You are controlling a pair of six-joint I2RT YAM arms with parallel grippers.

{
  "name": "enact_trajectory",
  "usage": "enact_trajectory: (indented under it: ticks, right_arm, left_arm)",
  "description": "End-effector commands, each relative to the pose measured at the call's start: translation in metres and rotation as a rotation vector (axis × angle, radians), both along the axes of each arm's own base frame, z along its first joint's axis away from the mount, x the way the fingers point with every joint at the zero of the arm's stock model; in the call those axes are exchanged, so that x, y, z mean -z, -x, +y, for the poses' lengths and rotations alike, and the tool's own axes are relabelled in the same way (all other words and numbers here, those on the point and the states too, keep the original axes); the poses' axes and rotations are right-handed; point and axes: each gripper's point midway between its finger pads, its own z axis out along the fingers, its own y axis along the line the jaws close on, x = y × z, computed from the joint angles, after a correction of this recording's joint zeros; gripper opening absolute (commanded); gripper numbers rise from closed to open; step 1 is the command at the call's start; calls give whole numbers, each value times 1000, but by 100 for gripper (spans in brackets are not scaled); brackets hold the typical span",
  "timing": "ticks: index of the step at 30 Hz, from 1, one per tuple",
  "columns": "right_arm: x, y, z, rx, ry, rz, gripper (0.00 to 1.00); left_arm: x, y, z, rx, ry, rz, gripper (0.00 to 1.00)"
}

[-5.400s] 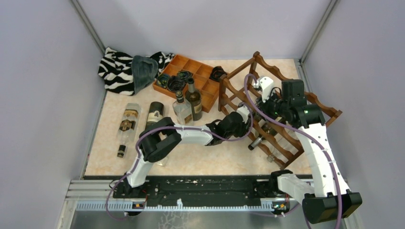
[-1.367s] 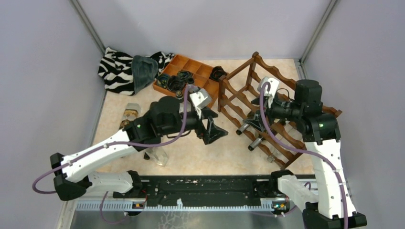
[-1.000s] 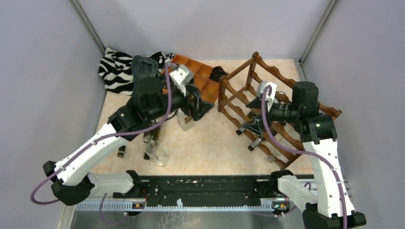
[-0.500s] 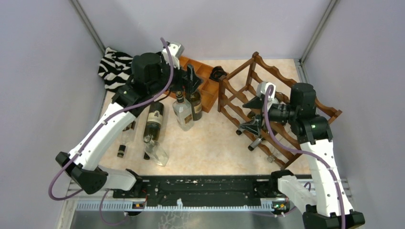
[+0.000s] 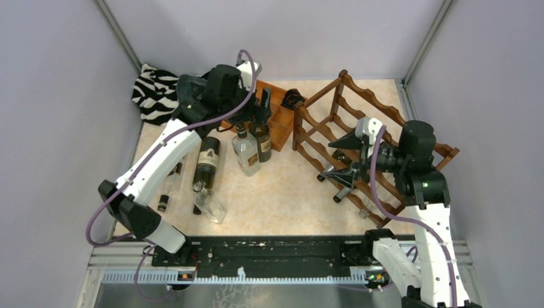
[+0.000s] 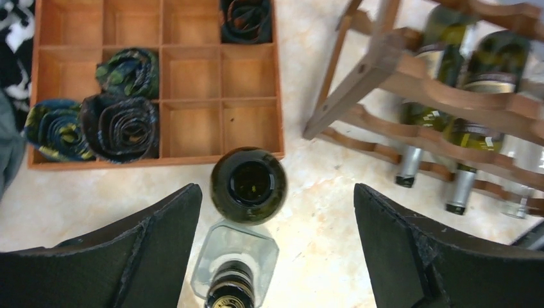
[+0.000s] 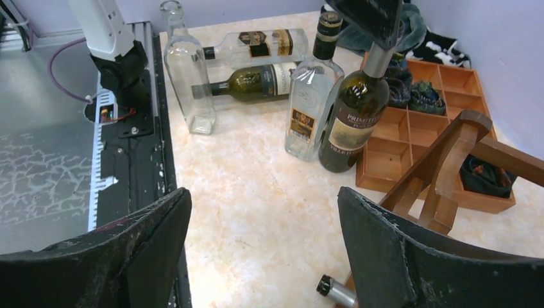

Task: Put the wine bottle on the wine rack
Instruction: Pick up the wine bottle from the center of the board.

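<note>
Left gripper (image 6: 276, 192): I read the jaws as spread wide, with nothing clamped. It hangs directly over the wine bottle (image 6: 249, 185), which stands upright on the table (image 5: 282, 192). In the left wrist view the bottle's open mouth sits in the gap between the two fingers, nearer the finger on the left of that picture. Bare table shows on either side of it. In the right wrist view one black finger (image 7: 369, 22) overlaps the top of the bottle's neck. I cannot tell from there whether it touches the glass.

Right gripper (image 7: 263, 192): jaws also wide apart, holding nothing. In the top view it sits just in front of the lower rails of the wine rack (image 5: 372, 99), facing the middle of the table. The wine bottle is well apart from it, across a stretch of open table.

Position of the task item: the wine bottle is outside the rack, near the rack's left end post. It stands just beside the near edge of the compartment tray (image 6: 192, 74). A clear square bottle (image 6: 234, 256), also upright, stands just beside it on the side away from the tray.

The rack stands on the right side of the table. Several bottles (image 6: 497, 58) lie across its scalloped rails with their necks pointing outward.
</note>
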Motion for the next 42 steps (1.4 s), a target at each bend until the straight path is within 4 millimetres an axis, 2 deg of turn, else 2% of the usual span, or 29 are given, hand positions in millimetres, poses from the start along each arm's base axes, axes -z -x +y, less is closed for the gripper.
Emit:
enact_trajectory:
  ticks: [1,4,8,11,18,22,27,29,31,35,42]
  right_arm:
    - [-17,6,1,-17,-38,-67,83]
    - [-18,11,2,-30,-48,-67,83]
    - [-17,10,3,-38,-56,-54,83]
    - [-15,7,3,-27,-55,-45,83]
    - [-2,5,1,3,-51,-31,84]
    - [2,1,0,3,-47,-21,84]
    - [5,-11,-5,43,-31,4,84]
    - [7,-12,-6,45,-28,10,84]
    - [9,-13,-7,52,-26,16,84]
    - [12,-14,-9,59,-21,25,84]
    - [16,-19,-11,72,-16,38,84]
  left_arm:
    - [5,-18,24,-126,-118,-1,94]
    - [9,-31,28,-175,-163,-4,92]
    - [19,-37,15,-148,-156,35,84]
    - [30,-36,10,-132,-159,71,80]
    - [43,-36,20,-146,-224,74,70]
    - [54,-36,15,-106,-251,93,64]
    - [64,-35,9,-63,-261,110,46]
    - [62,-33,4,-35,-243,109,36]
    - [62,-32,-3,-4,-220,113,22]
    - [55,-26,-22,83,-154,118,0]
    - [26,-6,-44,231,-41,89,0]
